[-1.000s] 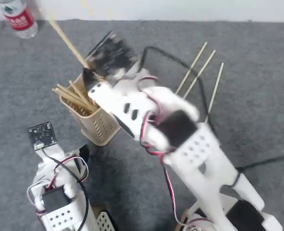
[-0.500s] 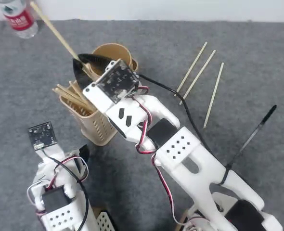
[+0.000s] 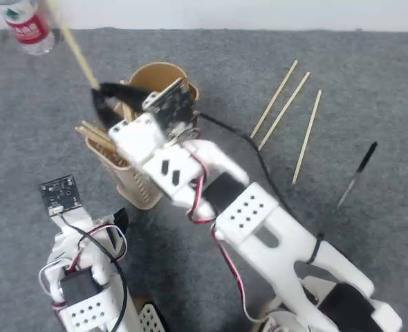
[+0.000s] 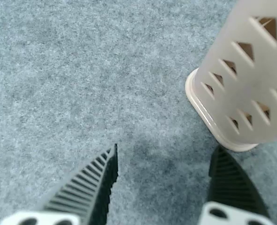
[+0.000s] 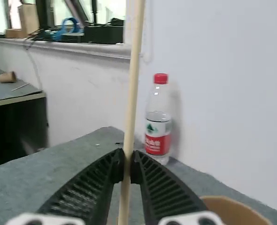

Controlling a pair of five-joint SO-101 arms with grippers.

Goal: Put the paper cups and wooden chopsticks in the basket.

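Note:
My right gripper (image 3: 106, 97) hangs over the beige slotted basket (image 3: 136, 181), shut on a wooden chopstick (image 3: 72, 45) that slants up toward the far left. In the right wrist view the chopstick (image 5: 132, 89) stands pinched between the shut jaws of the right gripper (image 5: 127, 163). Several chopsticks (image 3: 97, 135) lean inside the basket. A brown paper cup (image 3: 160, 75) stands at the basket's far side, its rim (image 5: 232, 210) near the gripper. Three chopsticks (image 3: 284, 111) lie on the grey mat at the right. My left gripper (image 4: 166, 161) is open, low over the mat beside the basket (image 4: 239, 89).
A water bottle (image 3: 25, 24) with a red label stands at the far left corner, in front of the white wall (image 5: 213, 93). A black zip tie (image 3: 356, 176) sticks out from the right arm. The left arm (image 3: 79, 277) rests at the near left.
The right arm has swung left over the basket, carrying the chopstick with it. The paper cup came into sight behind it. The left arm has not moved.

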